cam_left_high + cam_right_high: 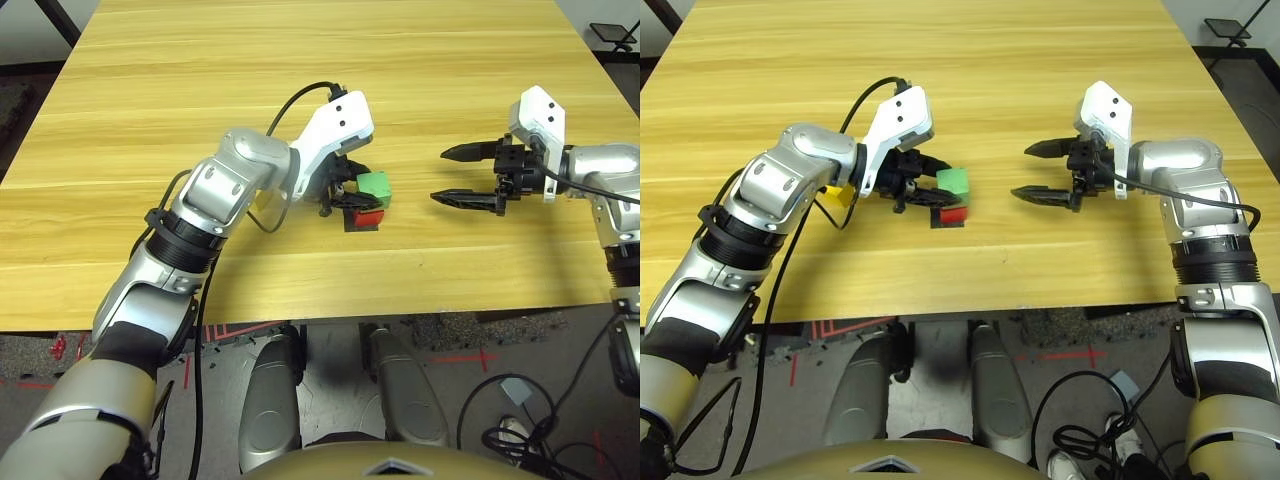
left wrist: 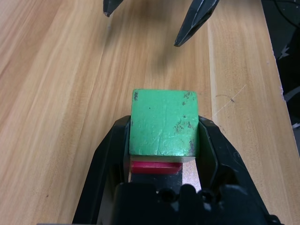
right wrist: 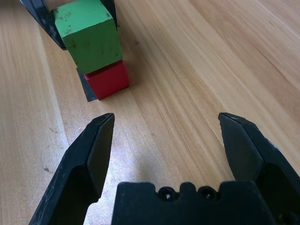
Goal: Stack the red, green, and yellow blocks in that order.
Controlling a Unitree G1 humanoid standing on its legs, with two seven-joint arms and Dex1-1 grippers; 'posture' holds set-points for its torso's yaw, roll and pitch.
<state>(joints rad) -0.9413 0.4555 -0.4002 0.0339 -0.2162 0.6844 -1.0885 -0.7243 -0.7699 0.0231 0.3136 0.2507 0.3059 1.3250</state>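
Between the two black fingers of the left gripper point(image 2: 161, 140) the green block point(image 2: 163, 123) is pinched, one finger pressed to each side, and it is seen sitting on top of the red block point(image 3: 107, 79), which rests on a flat black square patch point(image 3: 88, 86) on the wooden table point(image 1: 300, 80). Scuffs and dark specks are shown on the green block's matte faces in the wrist views. From the right eye view a yellow block point(image 1: 843, 195) is glimpsed beside the left forearm, mostly hidden by the arm. Well apart to the right, the right gripper point(image 1: 448, 175) is held with its pointed fingers spread wide and nothing between them, aimed at the stack. Pale grain lines are seen across the tabletop.
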